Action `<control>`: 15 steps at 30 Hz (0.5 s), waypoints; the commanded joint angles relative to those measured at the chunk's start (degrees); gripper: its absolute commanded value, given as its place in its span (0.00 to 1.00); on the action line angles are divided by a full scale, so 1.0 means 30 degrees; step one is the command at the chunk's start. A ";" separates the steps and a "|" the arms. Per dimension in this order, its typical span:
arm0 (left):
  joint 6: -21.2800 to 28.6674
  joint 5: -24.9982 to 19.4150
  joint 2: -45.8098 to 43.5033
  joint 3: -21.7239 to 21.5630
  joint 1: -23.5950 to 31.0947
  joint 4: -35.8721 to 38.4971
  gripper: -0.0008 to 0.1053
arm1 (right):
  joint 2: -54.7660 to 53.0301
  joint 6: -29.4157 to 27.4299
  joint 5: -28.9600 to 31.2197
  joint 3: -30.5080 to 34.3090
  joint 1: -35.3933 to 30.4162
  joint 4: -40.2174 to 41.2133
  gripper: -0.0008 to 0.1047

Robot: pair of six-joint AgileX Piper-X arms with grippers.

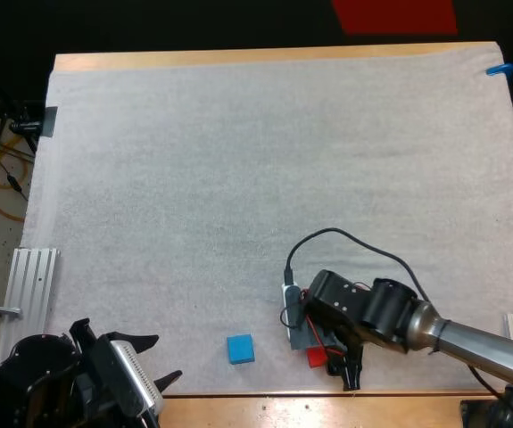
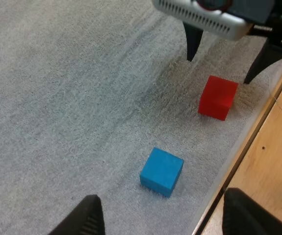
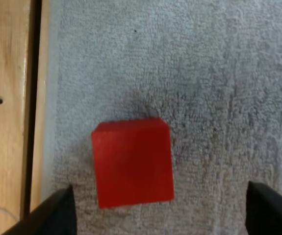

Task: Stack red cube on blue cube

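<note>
Red cube (image 3: 132,162) sitting flat on mat (image 3: 219,73), edges nearly squaring with mat edge | right gripper (image 3: 163,210) hovering above, fingers spread | left gripper (image 2: 167,215) spread, clear of blue cube (image 2: 162,171)

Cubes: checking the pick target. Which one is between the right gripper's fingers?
The red cube, flanked by the fingers of the open right gripper near the edge of the mat; the blue cube sits apart.

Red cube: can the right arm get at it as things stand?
Probably yes. The right tool hangs open directly over the red cube, one finger on each side and clear of it. Nothing else is near it. The cube sits off-centre between the fingers, so a small shift may help.
</note>
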 commanded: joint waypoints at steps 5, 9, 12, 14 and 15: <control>0.0254 0.0029 0.0035 -0.0066 -0.0036 0.0152 0.50 | 0.0952 -0.0438 -0.0306 0.0007 0.0036 -0.0652 0.66; 0.0573 0.0029 0.0035 -0.0066 -0.0036 0.0152 0.50 | 0.1387 -0.0438 -0.0306 0.0209 0.0036 -0.0796 0.66; 0.0570 0.0029 0.0035 -0.0066 -0.0036 0.0152 0.50 | 0.1542 -0.0438 -0.0306 0.0621 0.0036 -0.1096 0.66; 0.0570 0.0029 0.0035 -0.0066 -0.0036 0.0152 0.50 | 0.1584 -0.0390 -0.0306 0.0874 0.0036 -0.1349 0.66; 0.0570 0.0029 0.0035 -0.0066 -0.0036 0.0152 0.50 | 0.1608 -0.0390 -0.0306 0.0937 0.0036 -0.1432 0.66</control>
